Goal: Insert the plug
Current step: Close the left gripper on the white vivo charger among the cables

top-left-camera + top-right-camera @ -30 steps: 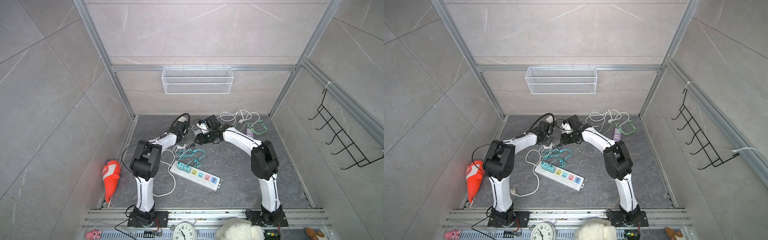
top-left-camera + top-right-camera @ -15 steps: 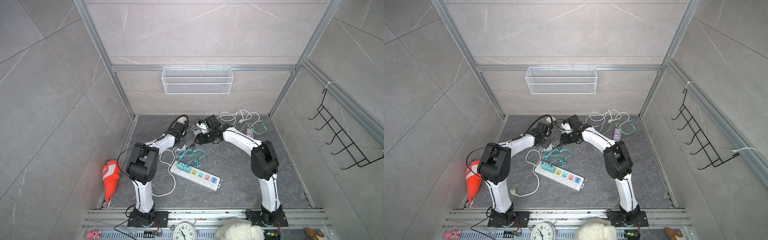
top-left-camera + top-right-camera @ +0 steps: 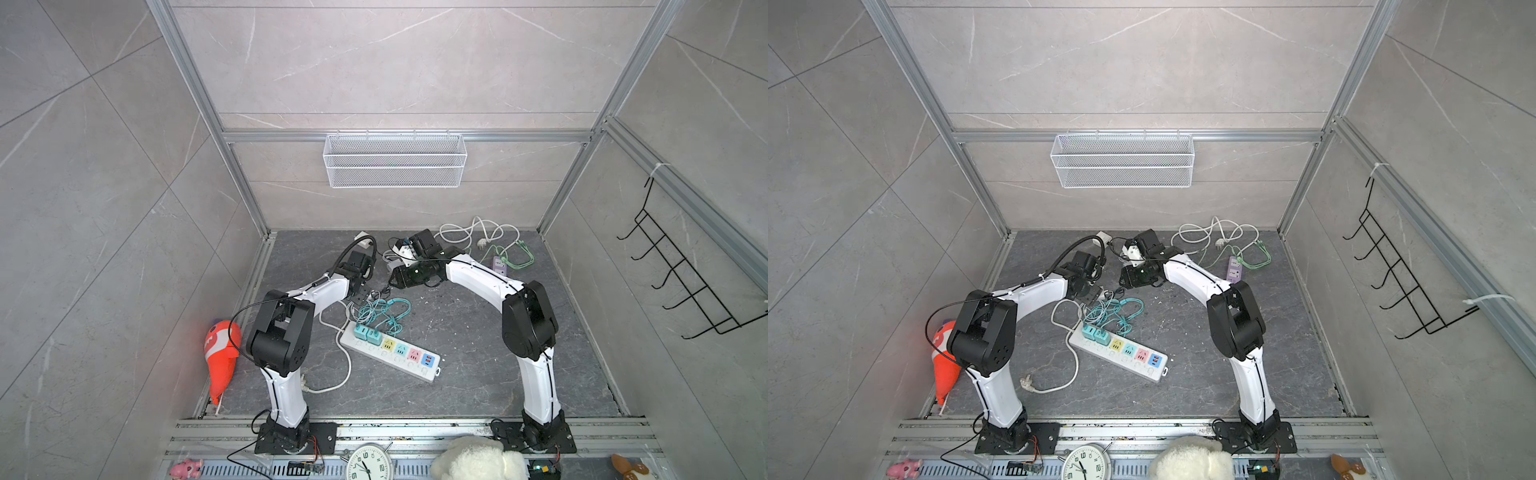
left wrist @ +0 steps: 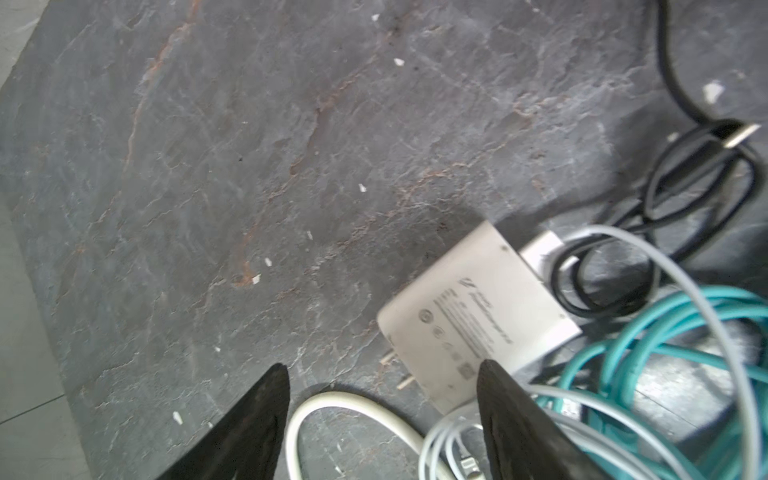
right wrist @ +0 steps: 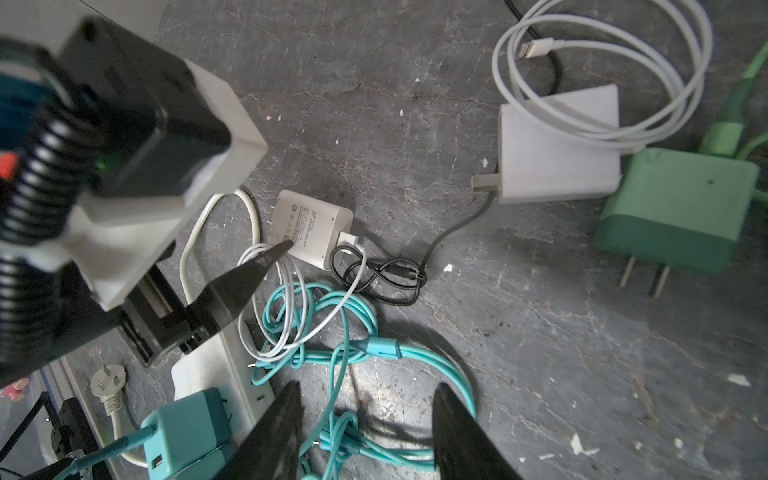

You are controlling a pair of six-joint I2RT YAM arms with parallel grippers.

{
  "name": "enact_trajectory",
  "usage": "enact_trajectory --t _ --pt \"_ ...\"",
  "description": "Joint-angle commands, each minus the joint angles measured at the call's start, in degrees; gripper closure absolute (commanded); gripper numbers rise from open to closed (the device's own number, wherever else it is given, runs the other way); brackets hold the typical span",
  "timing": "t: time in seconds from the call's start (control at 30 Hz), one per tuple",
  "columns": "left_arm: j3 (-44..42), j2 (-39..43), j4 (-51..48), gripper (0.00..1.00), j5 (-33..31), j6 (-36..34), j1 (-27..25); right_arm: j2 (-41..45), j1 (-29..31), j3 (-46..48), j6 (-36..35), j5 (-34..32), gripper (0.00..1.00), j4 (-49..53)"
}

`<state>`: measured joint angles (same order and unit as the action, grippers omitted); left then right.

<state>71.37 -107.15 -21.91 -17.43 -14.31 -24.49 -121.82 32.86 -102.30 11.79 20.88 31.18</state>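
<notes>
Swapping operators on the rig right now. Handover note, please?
The left claw is open, low over the white charger lying on the floor, not gripping it.
The right claw is open and empty above the teal cables.
The power strip lies nearer the bases; two teal chargers are plugged in, other sockets free.
Done: approach only.
To do: grasp the charger, carry it to a free socket, insert.

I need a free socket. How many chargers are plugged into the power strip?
2. One teal charger sits in the end socket of the power strip, by its cable; the other teal charger is right beside it. None seems hidden.
</notes>
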Motion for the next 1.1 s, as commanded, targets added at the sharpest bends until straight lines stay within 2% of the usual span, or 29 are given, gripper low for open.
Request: enact_trajectory --t 0.0,0.17,0.4,0.57,0.73,0.87,0.97,1.07 --pt "-1.4 1.0 -3.1 0.26 1.6 0.4 -1.5 -0.4 -0.1 -1.8 -0.7 1.0 0.47 -0.4" --pt "-1.6 -0.3 -2.4 0.25 2.7 -0.5 -1.8 -0.4 -0.1 -1.9 -0.9 1.3 0.48 -0.2" --pt "0.4 -3.2 -1.7 0.25 -1.6 -2.6 -1.9 0.2 -0.1 -1.5 -1.5 1.5 0.47 0.0" --pt "0.4 -4.2 1.1 0.24 -1.4 -6.5 -1.9 0.3 -0.1 -1.3 -1.6 1.7 0.48 0.0" --pt "0.6 -5.3 3.4 0.22 0.1 -10.6 -1.7 0.7 -0.1 -0.9 -1.8 1.7 0.48 0.0" --pt "1.5 -6.1 4.1 0.21 4.1 -14.1 -1.2 1.1 -0.1 -0.8 -1.9 1.7 0.48 0.1" --pt "4.0 -7.8 1.6 0.21 6.7 -15.4 -0.3 1.5 -0.1 -0.4 -1.8 1.4 0.48 0.0" --pt "7.8 -10.6 -3.8 0.22 6.0 -15.6 0.2 2.3 -0.1 0.4 -1.9 0.8 0.48 -0.2"
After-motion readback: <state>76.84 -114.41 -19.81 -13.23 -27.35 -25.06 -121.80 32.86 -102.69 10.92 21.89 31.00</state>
